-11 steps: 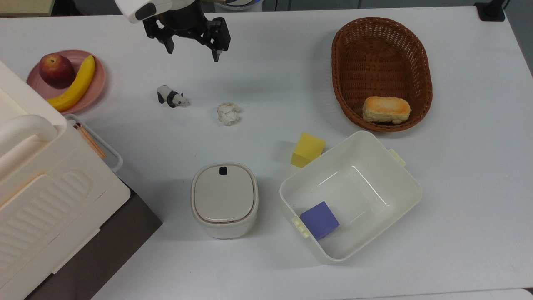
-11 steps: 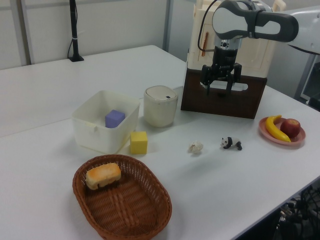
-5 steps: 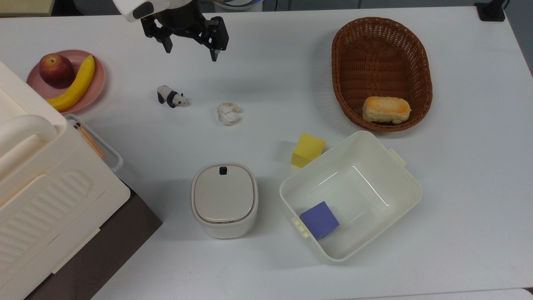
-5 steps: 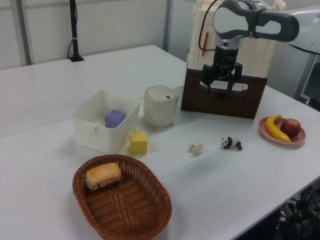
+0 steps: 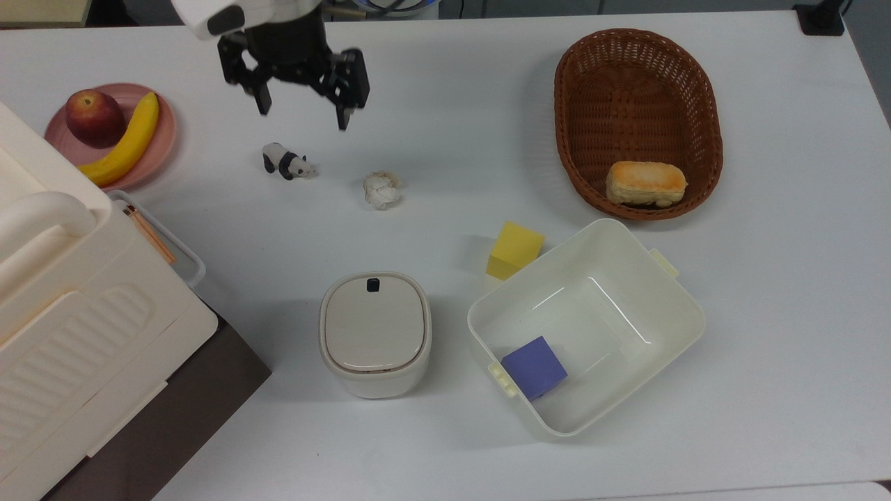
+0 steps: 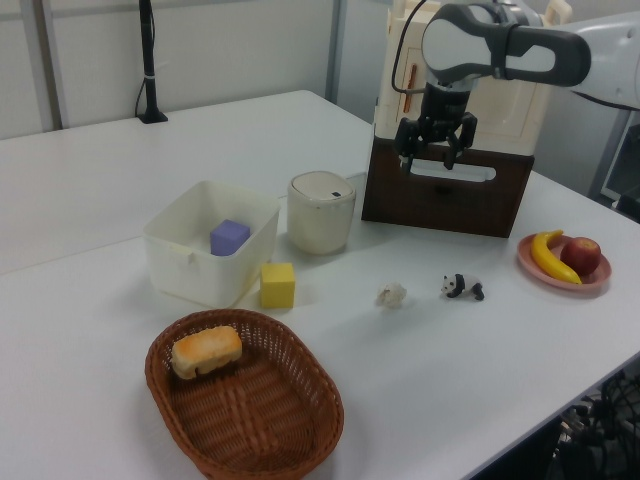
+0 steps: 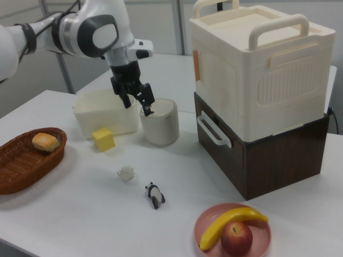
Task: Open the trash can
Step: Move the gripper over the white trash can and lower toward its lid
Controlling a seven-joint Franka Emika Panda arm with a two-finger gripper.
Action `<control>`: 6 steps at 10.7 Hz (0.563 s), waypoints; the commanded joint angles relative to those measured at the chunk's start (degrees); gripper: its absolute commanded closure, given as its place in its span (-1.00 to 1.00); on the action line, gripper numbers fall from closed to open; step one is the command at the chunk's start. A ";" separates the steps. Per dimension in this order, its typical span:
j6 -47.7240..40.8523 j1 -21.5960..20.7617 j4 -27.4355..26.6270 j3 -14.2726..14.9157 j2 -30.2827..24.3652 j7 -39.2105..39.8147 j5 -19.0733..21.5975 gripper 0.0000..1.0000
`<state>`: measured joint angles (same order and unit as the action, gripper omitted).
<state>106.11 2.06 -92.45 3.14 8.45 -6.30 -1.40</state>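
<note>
Trash can (image 5: 375, 334), a small cream-white rounded-square plastic bin with a flat beige lid lying closed and a small black button (image 5: 373, 284) at the lid's edge, stands on the white desk (image 5: 445, 97) well apart from the tool (image 5: 303, 118), lower in the top view and a little toward the top view's right. The black two-finger tool hangs above the desk on the white arm, released, its fingers (image 5: 343, 115) spread apart and holding nothing. In the left view the tool (image 6: 429, 159) appears in front of the dark brown box (image 6: 445, 190) that carries the big cream ribbed box with a handle (image 7: 260, 67), and the trash can (image 6: 321, 211) stands toward the left view's left of it. In the right view the tool (image 7: 137, 105) sits in front of the trash can (image 7: 159, 122).

Just below the tool in the top view stands a small black-and-white panda figure (image 5: 285, 161), and a crumpled white paper ball (image 5: 382, 189) lies near it toward the top view's right. A pink plate (image 5: 156, 142) with a red apple (image 5: 95, 117) and a yellow banana (image 5: 125, 142) lies toward the top view's left of the tool. Well away toward the top view's right are a brown wicker basket (image 5: 637, 76) holding a bread roll (image 5: 645, 183), a yellow foam cube (image 5: 514, 249), and a larger lidless white tub (image 5: 668, 327) with a purple cube (image 5: 534, 367) inside.
</note>
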 commanded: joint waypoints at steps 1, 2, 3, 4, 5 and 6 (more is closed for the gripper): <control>8.73 -0.56 2.09 0.20 4.54 0.50 -0.10 0.13; 12.25 -0.74 2.54 -0.15 6.65 1.02 -0.35 0.35; 16.11 -0.66 4.54 -0.24 9.36 1.46 -0.27 0.60; 19.02 -0.74 6.13 -0.33 11.92 1.64 -0.18 0.86; 22.27 -0.83 6.84 -0.41 13.77 1.64 0.25 1.00; 25.35 -0.92 6.85 -1.11 14.92 1.21 0.52 1.00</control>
<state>126.43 1.66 -88.87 2.67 19.12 -5.86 -1.40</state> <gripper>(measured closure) 0.982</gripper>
